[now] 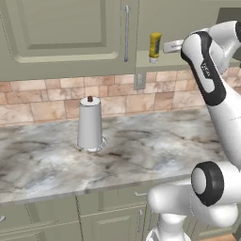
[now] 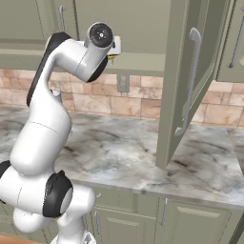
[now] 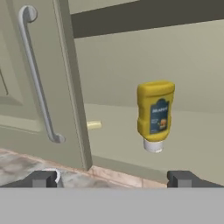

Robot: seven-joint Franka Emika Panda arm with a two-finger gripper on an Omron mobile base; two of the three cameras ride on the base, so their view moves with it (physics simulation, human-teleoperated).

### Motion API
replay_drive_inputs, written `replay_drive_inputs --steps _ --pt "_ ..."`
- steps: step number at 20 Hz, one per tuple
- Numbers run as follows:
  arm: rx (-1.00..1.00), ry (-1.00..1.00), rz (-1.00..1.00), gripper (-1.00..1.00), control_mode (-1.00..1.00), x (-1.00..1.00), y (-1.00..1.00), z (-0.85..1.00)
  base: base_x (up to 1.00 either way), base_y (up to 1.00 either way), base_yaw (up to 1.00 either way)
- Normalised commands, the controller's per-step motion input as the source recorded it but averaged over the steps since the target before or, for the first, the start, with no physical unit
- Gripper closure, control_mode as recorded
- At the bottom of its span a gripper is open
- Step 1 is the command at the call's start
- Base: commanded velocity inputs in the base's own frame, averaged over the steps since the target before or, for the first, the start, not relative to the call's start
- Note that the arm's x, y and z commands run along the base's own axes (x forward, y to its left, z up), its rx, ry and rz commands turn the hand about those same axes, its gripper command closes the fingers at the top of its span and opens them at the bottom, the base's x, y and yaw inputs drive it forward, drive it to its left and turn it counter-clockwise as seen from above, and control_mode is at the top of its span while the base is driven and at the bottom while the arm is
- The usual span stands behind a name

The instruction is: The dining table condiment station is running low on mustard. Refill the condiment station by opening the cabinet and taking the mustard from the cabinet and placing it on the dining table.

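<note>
The mustard is a squat dark-yellow bottle standing cap-down on the shelf of the open cabinet. In the left base view the mustard sits just right of a closed door. My gripper is open, and the bottle lies a short way ahead of it, closer to the right fingertip. Seen from the left base, the gripper hovers just right of the bottle, apart from it. The cabinet's door is swung wide open to the right. The dining table is out of view.
A closed neighbouring door with a long silver handle stands just left of the opening. Below is a marble counter with a paper towel roll. The open door's handle juts out over the counter.
</note>
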Motion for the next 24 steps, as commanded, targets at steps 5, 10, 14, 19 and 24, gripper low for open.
replay_drive_inputs --steps 5,10,14,19,24 --pt "0.00 0.00 0.06 -1.00 -1.00 0.37 -0.02 -0.01 0.00 0.00 0.00" --pt "0.00 0.01 0.05 -1.00 -1.00 0.37 0.00 0.00 0.00 0.00 0.00" --pt "0.00 0.02 0.04 -1.00 -1.00 0.35 0.00 0.00 0.00 0.00 0.00" --pt "0.00 0.02 0.03 -1.00 -1.00 0.35 0.00 0.00 0.00 0.00 0.00" --pt "0.00 0.01 0.03 -1.00 -1.00 0.32 -0.02 -0.01 0.00 0.00 0.00"
